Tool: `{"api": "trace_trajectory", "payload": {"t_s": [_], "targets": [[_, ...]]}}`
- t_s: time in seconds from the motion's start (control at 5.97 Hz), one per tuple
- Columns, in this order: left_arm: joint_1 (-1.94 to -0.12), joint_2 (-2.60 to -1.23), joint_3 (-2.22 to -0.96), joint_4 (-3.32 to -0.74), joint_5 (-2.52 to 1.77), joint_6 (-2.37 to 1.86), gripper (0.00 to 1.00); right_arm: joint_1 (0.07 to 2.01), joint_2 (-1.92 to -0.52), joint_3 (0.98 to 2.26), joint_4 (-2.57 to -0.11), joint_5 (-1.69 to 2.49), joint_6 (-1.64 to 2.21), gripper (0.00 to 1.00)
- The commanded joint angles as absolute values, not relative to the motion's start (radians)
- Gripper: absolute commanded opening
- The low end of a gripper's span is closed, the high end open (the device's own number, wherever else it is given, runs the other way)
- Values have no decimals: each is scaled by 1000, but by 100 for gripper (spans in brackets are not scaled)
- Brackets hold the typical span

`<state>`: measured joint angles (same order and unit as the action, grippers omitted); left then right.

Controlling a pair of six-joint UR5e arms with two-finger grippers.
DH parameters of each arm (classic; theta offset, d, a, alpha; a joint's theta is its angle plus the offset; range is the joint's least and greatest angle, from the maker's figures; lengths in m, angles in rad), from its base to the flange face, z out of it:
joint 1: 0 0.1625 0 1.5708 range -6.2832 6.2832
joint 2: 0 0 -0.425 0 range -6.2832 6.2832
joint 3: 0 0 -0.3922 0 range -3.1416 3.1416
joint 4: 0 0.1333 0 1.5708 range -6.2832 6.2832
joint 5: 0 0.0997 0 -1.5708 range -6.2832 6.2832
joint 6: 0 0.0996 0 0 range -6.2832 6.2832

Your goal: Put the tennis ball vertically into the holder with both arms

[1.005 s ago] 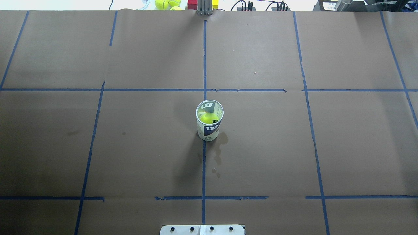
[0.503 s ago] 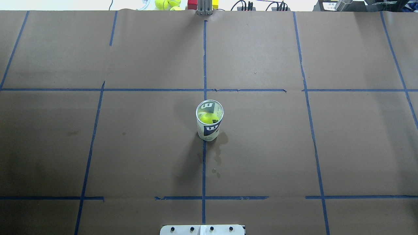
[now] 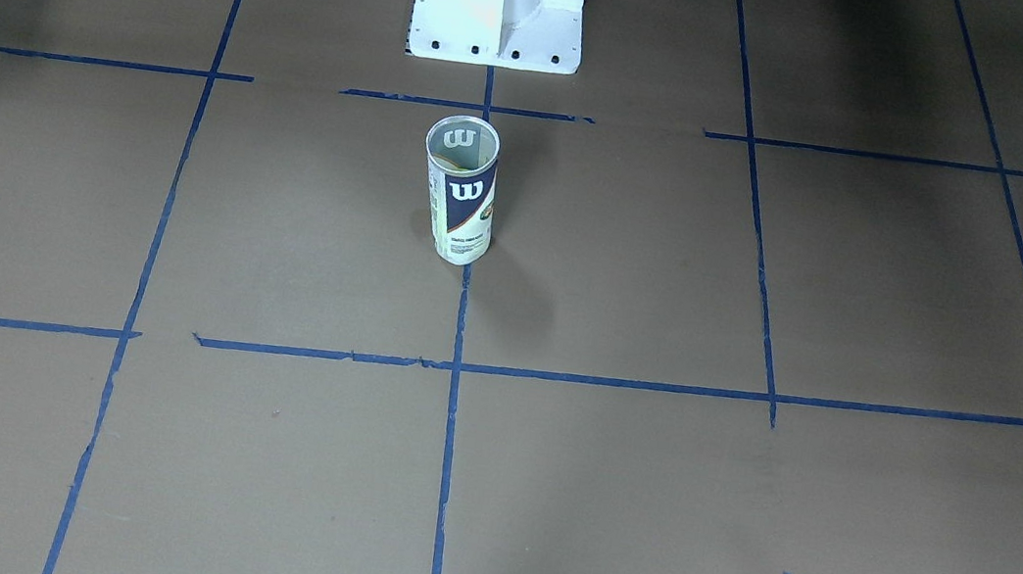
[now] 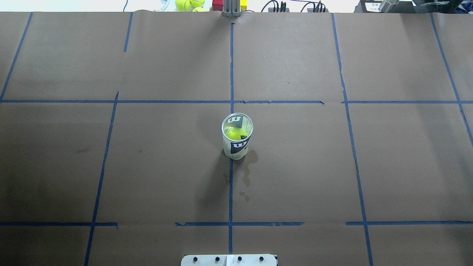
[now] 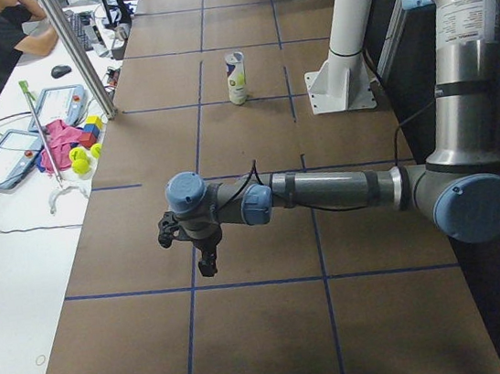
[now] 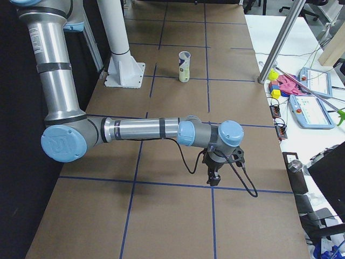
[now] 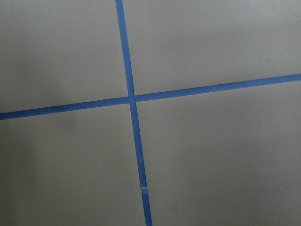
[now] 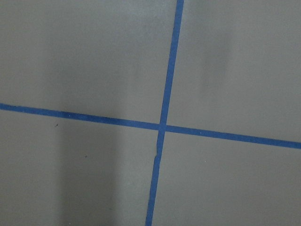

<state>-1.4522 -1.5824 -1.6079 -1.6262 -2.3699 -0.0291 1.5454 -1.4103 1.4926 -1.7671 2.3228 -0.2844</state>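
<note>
The tennis ball [image 4: 235,133] is already down inside the Wilson tennis-ball can [image 4: 237,142]. From overhead its yellow-green top shows through the open mouth, below the rim. How deep it sits I cannot tell, because the label hides it in the front-facing view.

The can stands upright near the middle of the table, with its long axis vertical and its mouth pointing straight up. Its foot is on the central blue tape line [image 4: 230,192]. A dark stain [image 4: 252,157] marks the brown paper [image 4: 332,166] at about 5 o'clock from the can, just beside it.

Neither gripper touches the can or is anywhere near it.
- **Left side:** The left arm [image 5: 333,190] reaches out low over the table's left end. From the left gripper [image 5: 207,266], the can [image 5: 236,78] lies at about 12 to 1 o'clock in that side view, well apart.
- **Right side:** The right arm [image 6: 135,128] mirrors it at the other end. From the right gripper [image 6: 213,179], the can [image 6: 184,66] lies at about 11 to 12 o'clock, also well apart.

Neither arm looks plainly nearer. Both claws show only in the side views, and the wrist cameras see nothing but paper and crossing tape. So I cannot tell whether either claw is open or closed, though nothing seems to hang from either.

The insertion looks complete to me, and any further move would only need to keep clear of the tall, tippable can. Spare tennis balls [image 4: 189,4] lie beyond the far edge at 12 o'clock, and the white pedestal base [image 3: 497,18] stands at the near edge.
</note>
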Motion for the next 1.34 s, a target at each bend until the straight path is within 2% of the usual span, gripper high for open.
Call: {"api": "trace_trajectory", "payload": {"t_s": [0.0, 0.34, 1.17], "targets": [[-1469, -1556, -1592, -1625, -2376, 95, 100, 1548, -1420, 1525, -1772, 2359, -316, 100], [-1491, -1551, -1594, -1615, -2375, 101, 100, 1548, -1506, 1638, -1772, 2352, -324, 100], [-1494, -1568, -1605, -1580, -2375, 75, 100, 1539, -1510, 1658, -1772, 2347, -322, 100]]}}
